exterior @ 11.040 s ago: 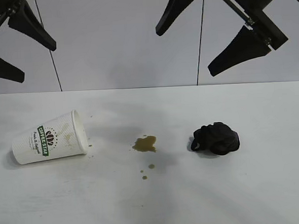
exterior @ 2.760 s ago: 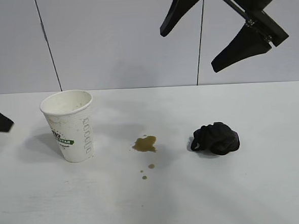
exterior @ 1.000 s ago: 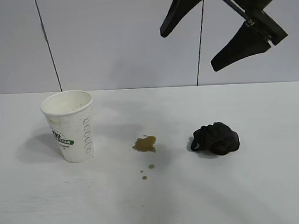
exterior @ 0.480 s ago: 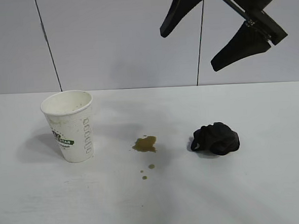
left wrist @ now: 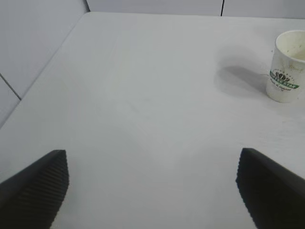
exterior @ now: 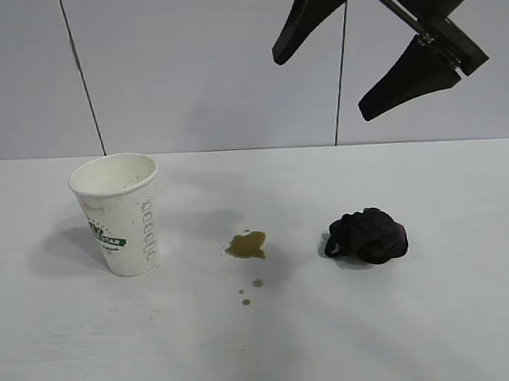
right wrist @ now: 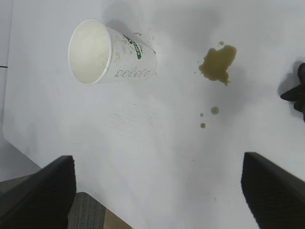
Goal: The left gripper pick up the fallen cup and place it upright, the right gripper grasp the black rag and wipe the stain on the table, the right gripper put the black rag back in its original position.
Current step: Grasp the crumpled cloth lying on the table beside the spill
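Note:
The cup (exterior: 119,214) stands upright on the white table (exterior: 418,319) at the left; it also shows in the left wrist view (left wrist: 287,67) and the right wrist view (right wrist: 107,52). The olive-brown stain (exterior: 247,244) with small droplets lies in the middle and shows in the right wrist view (right wrist: 218,63). The black rag (exterior: 369,235) lies right of the stain, untouched. My right gripper (exterior: 321,70) hangs open and empty high above the rag. My left gripper (left wrist: 152,191) is open and empty, out of the exterior view, off to the cup's left.
A grey panelled wall (exterior: 204,64) stands behind the table. In the right wrist view the table's edge (right wrist: 52,169) runs near the cup, with floor beyond it.
The cup, earlier lying on its side, now stands upright. The left gripper has left the exterior view at the left. In the last second only the left gripper has moved.

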Action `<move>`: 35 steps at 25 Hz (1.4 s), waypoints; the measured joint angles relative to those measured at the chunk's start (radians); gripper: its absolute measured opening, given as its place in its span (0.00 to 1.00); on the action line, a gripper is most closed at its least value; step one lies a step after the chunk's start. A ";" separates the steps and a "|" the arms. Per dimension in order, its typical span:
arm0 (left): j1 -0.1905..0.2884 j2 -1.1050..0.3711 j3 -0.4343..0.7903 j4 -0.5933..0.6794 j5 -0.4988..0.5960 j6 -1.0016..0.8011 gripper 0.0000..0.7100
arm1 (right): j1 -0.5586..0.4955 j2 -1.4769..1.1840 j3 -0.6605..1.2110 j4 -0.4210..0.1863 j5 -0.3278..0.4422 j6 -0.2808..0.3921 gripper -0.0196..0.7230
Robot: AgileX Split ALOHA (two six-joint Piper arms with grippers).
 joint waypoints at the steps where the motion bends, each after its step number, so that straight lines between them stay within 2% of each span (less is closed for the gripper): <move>1: -0.001 0.000 0.006 0.002 -0.005 -0.010 0.97 | 0.000 0.000 0.000 0.000 0.000 -0.001 0.90; 4: -0.023 0.000 0.008 0.004 -0.017 -0.025 0.97 | 0.000 0.000 0.000 -0.001 0.000 -0.001 0.90; 11: -0.146 0.000 0.009 0.004 -0.022 -0.028 0.97 | 0.000 0.000 0.000 -0.014 0.000 -0.030 0.90; 14: -0.159 0.000 0.009 0.004 -0.025 -0.028 0.97 | 0.000 0.001 0.000 -0.058 -0.006 -0.080 0.90; 17: -0.160 0.000 0.009 0.004 -0.027 -0.028 0.97 | 0.000 0.017 0.000 -0.153 -0.035 -0.088 0.90; 22: -0.160 0.000 0.009 0.004 -0.027 -0.028 0.97 | 0.000 0.117 -0.002 -0.380 -0.076 0.014 0.90; 25: -0.160 0.000 0.009 0.004 -0.027 -0.028 0.97 | 0.000 0.197 -0.002 -0.462 -0.109 0.074 0.90; 29: -0.160 0.000 0.009 0.004 -0.027 -0.029 0.97 | 0.000 0.290 -0.009 -0.476 -0.180 0.105 0.90; 35: -0.160 0.000 0.009 0.004 -0.027 -0.029 0.97 | 0.000 0.404 -0.021 -0.478 -0.216 0.121 0.90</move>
